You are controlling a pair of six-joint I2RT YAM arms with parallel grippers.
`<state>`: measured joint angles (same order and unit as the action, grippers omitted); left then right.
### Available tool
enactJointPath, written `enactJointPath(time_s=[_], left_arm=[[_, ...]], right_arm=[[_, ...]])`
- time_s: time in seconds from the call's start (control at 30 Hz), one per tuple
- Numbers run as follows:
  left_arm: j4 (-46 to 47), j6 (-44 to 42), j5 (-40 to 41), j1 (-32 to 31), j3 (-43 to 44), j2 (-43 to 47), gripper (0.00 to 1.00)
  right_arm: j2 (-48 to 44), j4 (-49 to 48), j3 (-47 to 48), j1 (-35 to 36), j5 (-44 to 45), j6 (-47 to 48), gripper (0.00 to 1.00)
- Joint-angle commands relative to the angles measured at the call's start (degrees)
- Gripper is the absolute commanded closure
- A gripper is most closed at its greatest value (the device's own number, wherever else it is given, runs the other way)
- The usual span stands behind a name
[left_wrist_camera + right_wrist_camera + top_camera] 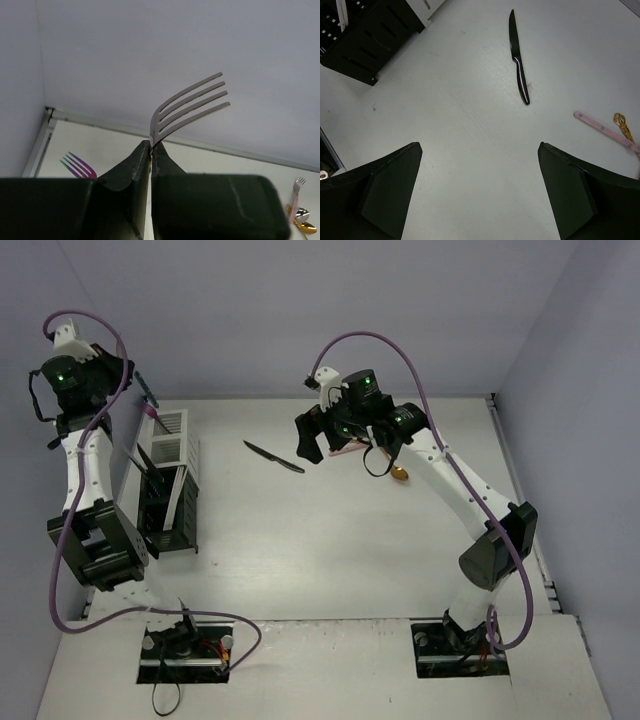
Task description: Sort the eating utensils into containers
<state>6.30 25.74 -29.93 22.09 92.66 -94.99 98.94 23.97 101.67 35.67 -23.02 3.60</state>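
My left gripper [151,145] is shut on a silver fork [192,102] whose tines stick up past the fingertips. In the top view this gripper [135,383] is held high over the far end of the white caddy [172,432]. The black caddy [170,505] stands just in front of the white one. My right gripper [480,190] is open and empty above bare table. A black knife [518,57] lies ahead of it; in the top view the knife [273,456] is just left of the right gripper [310,448].
A pink fork handle [602,129] and a gold spoon [622,125] lie to the right of the knife. A rainbow-tinted fork's tines [77,165] show below the left gripper. The black caddy's corner [375,35] shows at the far left of the right wrist view.
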Motion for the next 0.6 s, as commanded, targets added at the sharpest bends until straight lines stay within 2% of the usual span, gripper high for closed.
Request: enactJointPath(time_s=[0.0,0.23,0.57], left_arm=[[9.9,-0.3,-2.4,0.1,3.5,-1.9,1.0],[12.4,-1.6,-2.3,0.1,3.8,-6.8,1.0],[13.2,-3.5,-3.4,-0.2,2.1,-7.9,1.0]], right_arm=[[-2.3,-2.6,-0.8,-1.4,-1.8,1.8,0.0],[-2.5,-2.6,-2.3,-2.6,-2.2,2.1,0.0],[-2.0,-2.6,-2.3,-2.9,-2.6,2.1,0.0]])
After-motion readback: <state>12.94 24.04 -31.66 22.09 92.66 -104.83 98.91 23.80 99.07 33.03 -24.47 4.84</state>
